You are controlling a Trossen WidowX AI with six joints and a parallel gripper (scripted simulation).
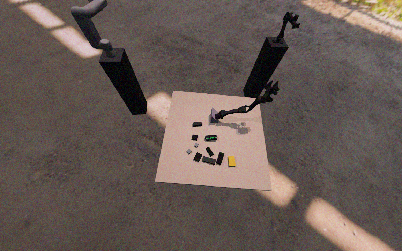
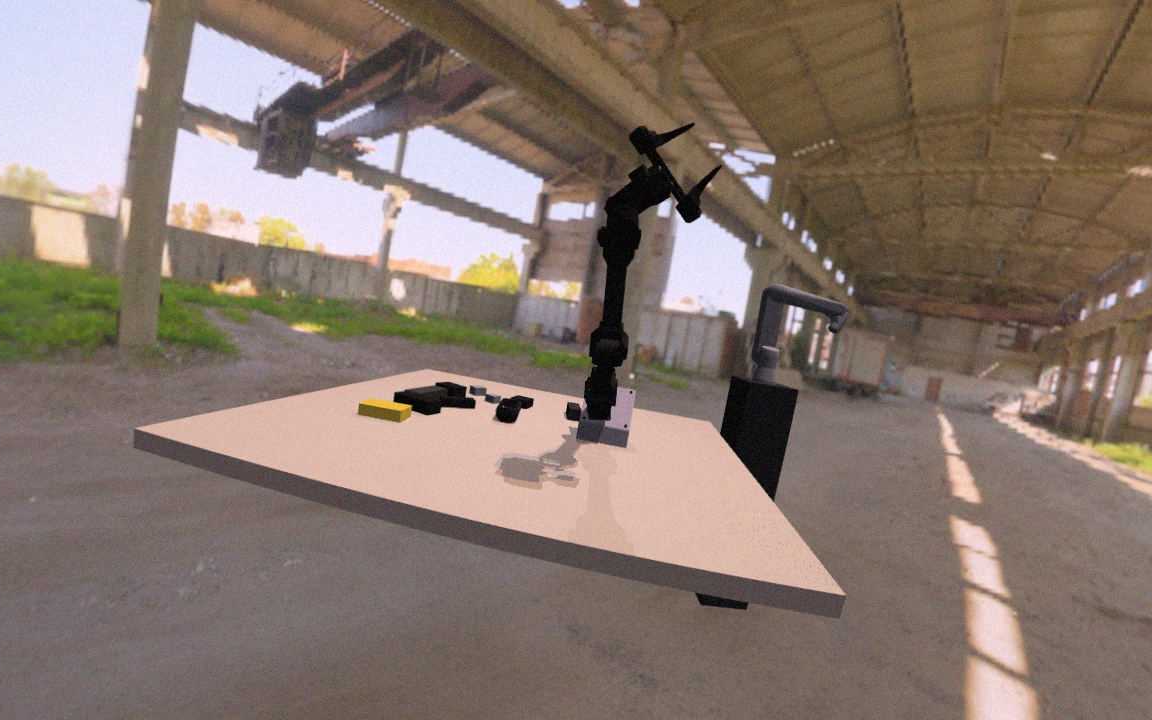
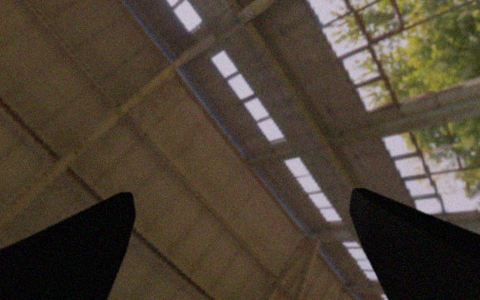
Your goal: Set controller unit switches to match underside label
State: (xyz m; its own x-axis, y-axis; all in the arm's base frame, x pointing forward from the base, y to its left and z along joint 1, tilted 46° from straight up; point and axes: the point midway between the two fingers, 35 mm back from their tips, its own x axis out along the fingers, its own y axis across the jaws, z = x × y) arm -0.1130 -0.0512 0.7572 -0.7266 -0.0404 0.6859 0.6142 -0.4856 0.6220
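Beneath a concrete hall roof (image 3: 98, 104), we see a tan table (image 1: 243, 174); the controller unit (image 1: 210, 137) lies mid-table, while the raised gripper (image 2: 689, 165) is spread, pinching nothing.

yellow block (image 1: 231, 161), black modules (image 1: 208, 160)

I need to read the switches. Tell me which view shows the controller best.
Top: the controller shows its switch face with green marks, unobstructed. Exterior shows it only side-on, small and dark. Wrist shows only roof between the open gripper.
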